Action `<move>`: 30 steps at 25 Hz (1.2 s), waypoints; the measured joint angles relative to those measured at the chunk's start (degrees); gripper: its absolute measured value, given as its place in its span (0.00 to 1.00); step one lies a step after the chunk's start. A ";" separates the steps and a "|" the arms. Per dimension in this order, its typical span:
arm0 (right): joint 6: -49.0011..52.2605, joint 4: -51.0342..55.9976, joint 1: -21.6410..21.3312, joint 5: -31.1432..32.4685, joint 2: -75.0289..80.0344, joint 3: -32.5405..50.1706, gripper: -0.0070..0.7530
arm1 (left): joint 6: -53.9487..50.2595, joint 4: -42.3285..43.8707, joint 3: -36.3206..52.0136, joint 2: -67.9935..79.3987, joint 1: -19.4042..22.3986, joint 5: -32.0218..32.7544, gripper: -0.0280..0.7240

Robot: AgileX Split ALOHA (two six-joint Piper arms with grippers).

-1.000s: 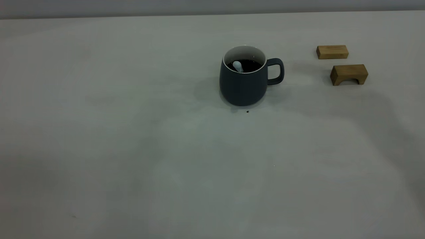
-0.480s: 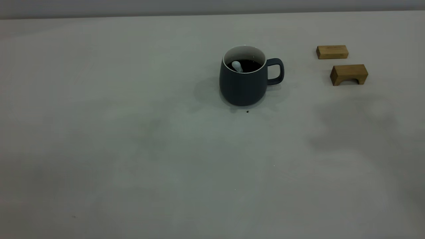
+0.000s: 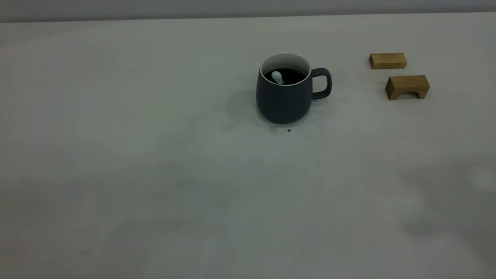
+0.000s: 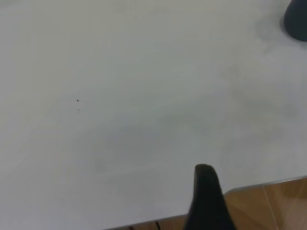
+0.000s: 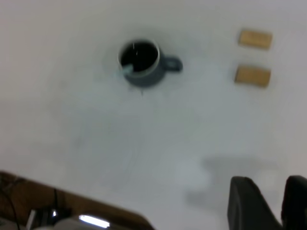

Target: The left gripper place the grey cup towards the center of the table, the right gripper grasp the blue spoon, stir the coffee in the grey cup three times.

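Nothing on the table (image 3: 155, 174) has shifted since a second ago; only the soft shadow at the right side has slid away from the wooden blocks toward the near right corner. We see the grey cup (image 3: 285, 95) standing upright, a little right of the middle and toward the far side, handle turned toward the two blocks (image 3: 388, 60) (image 3: 407, 86). Its coffee (image 3: 290, 76) holds the blue spoon (image 3: 277, 77), whose pale handle leans on the inner wall. Our right gripper (image 5: 273, 203) hangs high above the near right part, fingers a narrow gap apart, holding nothing. Of our left gripper we see one finger (image 4: 207, 201) over the table's edge, and it is wide open.
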 joint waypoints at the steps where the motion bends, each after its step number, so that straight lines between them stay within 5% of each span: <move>1: -0.06 -0.15 0.00 0.00 -2.68 3.01 0.30 | 0.00 0.00 0.00 0.00 0.00 0.00 0.82; 9: -0.47 -3.27 -0.50 0.00 -23.68 18.61 0.31 | 0.00 0.00 0.00 0.00 0.00 0.00 0.82; 17: -0.49 -10.28 -8.00 0.00 -47.31 24.68 0.32 | 0.00 0.00 0.00 0.00 0.00 0.00 0.82; 30: 1.94 -9.66 -6.82 -2.95 -59.71 44.76 0.32 | 0.00 0.00 0.00 0.00 0.00 0.00 0.82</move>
